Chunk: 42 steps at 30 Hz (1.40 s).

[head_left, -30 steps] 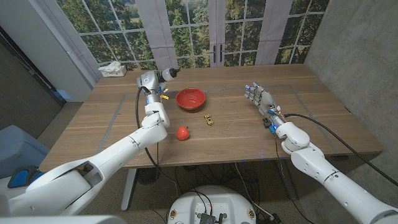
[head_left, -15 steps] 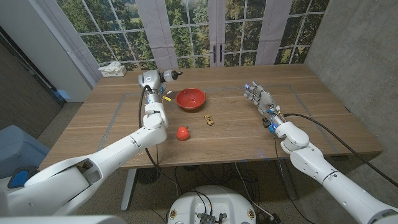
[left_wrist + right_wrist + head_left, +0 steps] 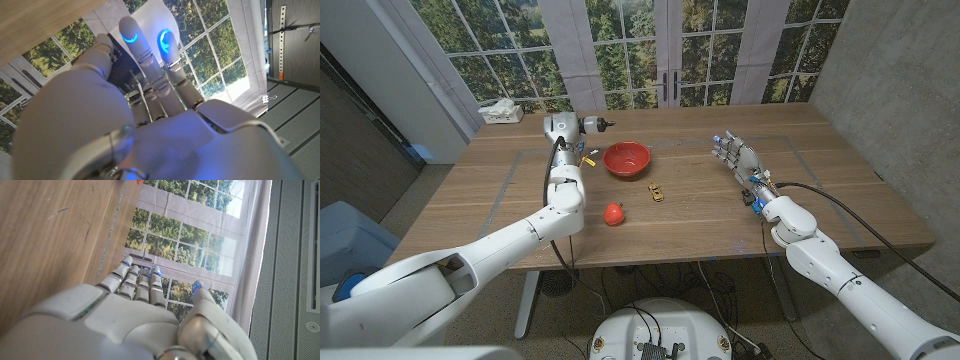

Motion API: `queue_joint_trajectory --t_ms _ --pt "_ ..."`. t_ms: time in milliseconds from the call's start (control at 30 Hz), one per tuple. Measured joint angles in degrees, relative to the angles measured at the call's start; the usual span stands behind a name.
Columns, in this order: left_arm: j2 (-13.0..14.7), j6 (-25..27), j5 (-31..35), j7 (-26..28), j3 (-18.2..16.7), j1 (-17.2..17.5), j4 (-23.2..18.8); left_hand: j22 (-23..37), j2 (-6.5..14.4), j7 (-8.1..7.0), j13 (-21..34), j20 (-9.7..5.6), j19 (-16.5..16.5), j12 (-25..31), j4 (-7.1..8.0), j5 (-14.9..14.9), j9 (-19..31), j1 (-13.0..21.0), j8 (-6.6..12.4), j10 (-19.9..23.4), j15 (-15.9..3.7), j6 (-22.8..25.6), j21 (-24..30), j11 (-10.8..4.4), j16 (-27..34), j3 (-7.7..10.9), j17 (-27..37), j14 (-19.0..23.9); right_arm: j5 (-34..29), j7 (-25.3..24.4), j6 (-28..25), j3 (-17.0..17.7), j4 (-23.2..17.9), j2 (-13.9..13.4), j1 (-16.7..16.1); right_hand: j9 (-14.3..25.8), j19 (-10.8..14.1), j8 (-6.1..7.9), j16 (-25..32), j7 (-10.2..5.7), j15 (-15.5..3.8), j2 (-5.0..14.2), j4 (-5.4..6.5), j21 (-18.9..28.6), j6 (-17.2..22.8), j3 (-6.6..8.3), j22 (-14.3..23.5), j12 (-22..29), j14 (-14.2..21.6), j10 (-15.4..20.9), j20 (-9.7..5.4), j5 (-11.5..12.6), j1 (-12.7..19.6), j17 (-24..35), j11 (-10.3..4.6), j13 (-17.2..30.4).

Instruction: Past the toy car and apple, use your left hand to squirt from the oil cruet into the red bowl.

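1. The left hand [image 3: 558, 127] grips the oil cruet [image 3: 592, 123], tipped sideways near the table's [image 3: 720, 215] far edge, beside the red bowl [image 3: 626, 158].
2. The right hand [image 3: 738, 156] holds nothing, fingers apart, toward the table's right edge.

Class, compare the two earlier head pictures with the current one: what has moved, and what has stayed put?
The left robot hand holds the white oil cruet with the dark nozzle, whose tip has swung level toward the round red bowl. The bowl, small yellow toy car, red apple and right robot hand stayed put.
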Motion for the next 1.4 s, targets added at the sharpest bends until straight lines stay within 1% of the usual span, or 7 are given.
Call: queue_joint_trajectory --t_ms 500,567,800,1033,1100,1300,1400 --pt "2.8 1.1 7.6 -6.5 2.1 -0.5 -1.1 -0.2 -0.6 -0.02 0.0 -0.21 -0.2 0.1 0.15 0.0 0.0 0.6 -0.09 0.0 0.0 0.0 0.2 0.0 0.0 -0.15 0.0 0.0 0.1 0.2 0.4 0.0 0.3 0.2 -0.1 0.0 0.0 0.0 0.0 0.0 0.0 0.0 0.0 -0.2 0.0 0.0 0.0 0.0 0.0 0.0 0.0 0.0 0.0 -0.3 0.0 0.0" --pt "3.0 1.1 9.0 -7.6 2.3 -0.6 -1.1 -0.2 -0.6 -0.63 0.0 -0.21 -0.2 0.1 0.15 0.0 0.0 0.6 -0.21 0.4 0.0 0.6 0.2 -0.4 0.0 -0.15 0.0 0.0 0.1 0.2 0.5 0.0 0.4 0.2 -0.1 0.0 0.0 0.0 0.0 0.0 0.0 0.0 0.0 -0.4 0.0 0.0 0.0 0.0 0.0 0.0 0.0 0.0 0.0 -0.3 0.0 0.0" --pt "4.3 0.7 13.4 -10.6 3.3 -1.1 -1.1 -0.2 -0.7 -0.63 0.3 -0.21 -0.2 0.1 0.15 -0.1 0.0 0.8 -0.21 0.4 0.21 0.6 0.2 -0.41 0.0 -0.15 0.0 0.2 0.3 0.5 0.7 -0.1 0.9 0.5 0.2 0.0 0.0 0.0 0.0 0.0 0.0 0.0 0.0 -0.4 0.0 0.0 0.0 0.0 0.0 0.0 0.0 0.0 0.0 -0.3 0.0 0.0" --pt "5.2 -0.4 18.7 -13.8 4.2 -1.9 -0.2 -0.2 -0.7 -0.63 0.3 0.11 -0.5 0.0 0.14 0.0 0.0 0.8 -0.22 0.4 0.21 0.6 0.2 -0.42 0.0 -0.15 0.0 0.2 0.4 0.7 0.9 -0.2 1.6 0.8 0.5 0.0 0.0 0.0 0.0 0.0 0.0 -0.02 0.0 -0.6 0.0 0.0 0.0 0.0 0.0 0.0 0.0 0.0 0.0 -0.3 0.0 0.0" --pt "5.3 -0.7 19.8 -14.4 4.3 -1.9 -0.1 -0.2 -0.7 -0.63 0.3 0.11 -0.5 0.0 0.14 0.0 0.0 0.8 -0.22 0.4 0.21 0.6 0.2 -0.42 0.0 -0.15 0.0 0.2 0.4 0.8 0.9 -0.2 1.7 0.9 0.5 0.0 0.0 0.0 0.0 0.0 0.0 -0.85 0.0 -0.6 0.0 0.0 0.0 0.0 0.0 0.0 0.0 0.0 -0.9 -0.3 0.0 0.0" --pt "5.5 -1.9 24.1 -16.8 4.8 -2.7 1.0 -0.1 -0.6 -0.63 0.3 -0.03 -0.7 0.0 0.36 0.0 0.0 0.7 -0.43 0.4 0.21 0.6 0.4 -0.42 0.0 -0.39 0.0 0.2 0.6 0.9 1.0 -0.2 2.3 1.1 0.8 0.0 0.0 0.0 0.0 0.0 0.0 -0.84 0.0 -0.8 0.0 0.0 0.0 0.0 0.0 0.0 0.0 0.0 -0.8 -0.3 0.0 0.0" --pt "5.5 -2.4 26.1 -18.1 5.0 -3.0 1.6 -0.1 -0.6 -1.04 0.3 0.0 -0.6 -0.1 0.36 0.0 0.0 0.7 -0.44 0.2 0.21 0.2 0.4 -0.63 0.0 -0.39 0.0 0.2 0.7 1.0 1.0 -0.2 2.6 1.2 0.9 0.0 0.0 0.0 0.0 0.0 0.0 -0.84 0.0 -0.9 0.0 0.0 0.0 0.0 0.0 0.0 0.0 0.0 -0.8 -0.3 0.0 0.0"
